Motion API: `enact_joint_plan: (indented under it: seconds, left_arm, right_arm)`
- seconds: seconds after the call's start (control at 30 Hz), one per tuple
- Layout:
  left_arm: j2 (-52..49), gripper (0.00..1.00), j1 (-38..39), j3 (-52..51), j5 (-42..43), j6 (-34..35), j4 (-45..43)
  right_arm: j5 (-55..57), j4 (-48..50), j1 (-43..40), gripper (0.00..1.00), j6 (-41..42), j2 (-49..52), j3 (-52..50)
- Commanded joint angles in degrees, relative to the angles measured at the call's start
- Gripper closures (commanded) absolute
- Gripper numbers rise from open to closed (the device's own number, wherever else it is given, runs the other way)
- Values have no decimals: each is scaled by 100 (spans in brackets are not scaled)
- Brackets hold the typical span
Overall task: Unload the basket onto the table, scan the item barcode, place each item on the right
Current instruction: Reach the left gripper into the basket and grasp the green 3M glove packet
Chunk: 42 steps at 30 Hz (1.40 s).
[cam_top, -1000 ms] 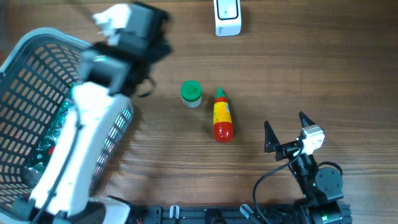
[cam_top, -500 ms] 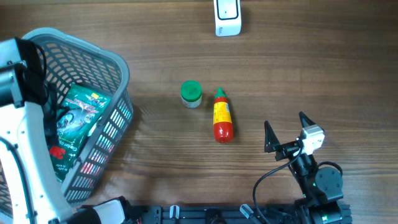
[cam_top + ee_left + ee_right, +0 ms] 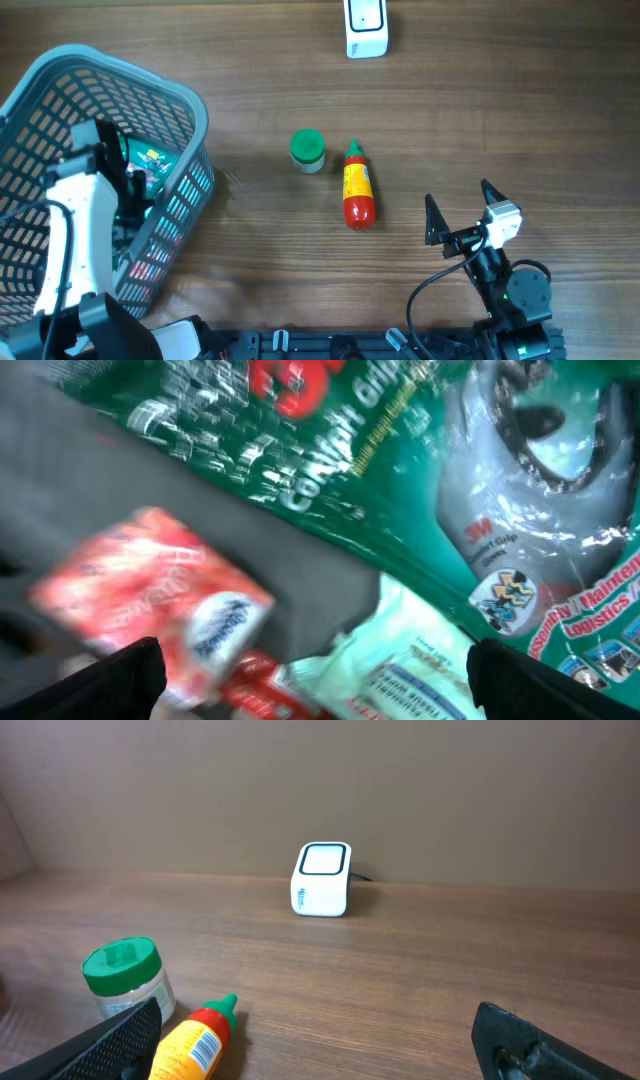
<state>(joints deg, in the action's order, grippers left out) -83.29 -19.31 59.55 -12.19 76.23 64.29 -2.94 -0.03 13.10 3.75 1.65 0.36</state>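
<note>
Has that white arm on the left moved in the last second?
Yes. The left tool has swung from outside the basket's far right corner back into the basket, and is now open over the green packet.

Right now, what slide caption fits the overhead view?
Open left gripper down in the blue basket; green-lidded jar, sauce bottle and white scanner on the table; right gripper open.

Table [image 3: 500,100]: brown wood grain.
Basket [image 3: 190,110]: pale blue, open lattice.
Packet [image 3: 330,450] under the left claw [image 3: 315,660]: dark green, white and yellow lettering, red badge.
Pouch [image 3: 140,595] at that claw's left finger: red, white patch.
Jar [image 3: 125,978] ahead-left of the right claw [image 3: 458,197]: green lid, whitish body.
Bottle [image 3: 195,1040] nearer that claw: red, yellow label, green cap.
Scanner [image 3: 322,880] far ahead of it: white, black-framed window.
</note>
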Motion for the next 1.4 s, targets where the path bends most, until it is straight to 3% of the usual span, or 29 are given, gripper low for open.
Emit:
enact_joint_plan:
  seconds: [0.0,0.13,0.27,0.43,0.7,0.9,0.97,1.0,1.07,1.1,1.2,1.23,1.37]
  left_arm:
    - [11,0,-35,-531,367,81,-599]
    - [11,0,-37,-776,251,404,-885]
    - [11,0,-37,-802,-448,968,-1045]
    - [-2,0,-37,-802,-1071,975,-1425]
    - [-732,0,-37,-802,-1067,1005,-1574]
    - [-1493,0,-37,-802,-1274,2216,-1644]
    - [-1567,0,-37,-802,-1436,2326,-1794]
    - [-1574,10,-37,-802,-1515,2326,-1851]
    - [-1574,53,-37,-802,-1687,2323,-1847]
    - [-1574,62,-37,-802,-1818,2323,-1829]
    - [-1572,75,-37,-802,-2190,2321,-1823]
    - [-1572,96,-37,-802,-2315,2317,-1797]
    - [-1429,96,-37,-726,-2417,2299,-1366]
  right_arm:
    - [-7,11,17,0,-66,-24,-7]
    - [-7,11,17,0,-66,-24,-7]
    - [-7,11,17,0,-61,-24,-7]
    - [-7,11,17,0,-63,-24,-7]
    - [-7,11,17,0,-63,-24,-7]
    - [-7,9,17,0,-61,-24,-7]
    - [-7,11,17,0,-63,-24,-7]
    - [-7,11,17,0,-63,-24,-7]
    - [-7,11,17,0,-63,-24,-7]
    - [-7,11,17,0,-63,-24,-7]
    - [-7,11,17,0,-61,-24,-7]
    - [-7,11,17,0,-63,-24,-7]
    - [-7,11,17,0,-63,-24,-7]
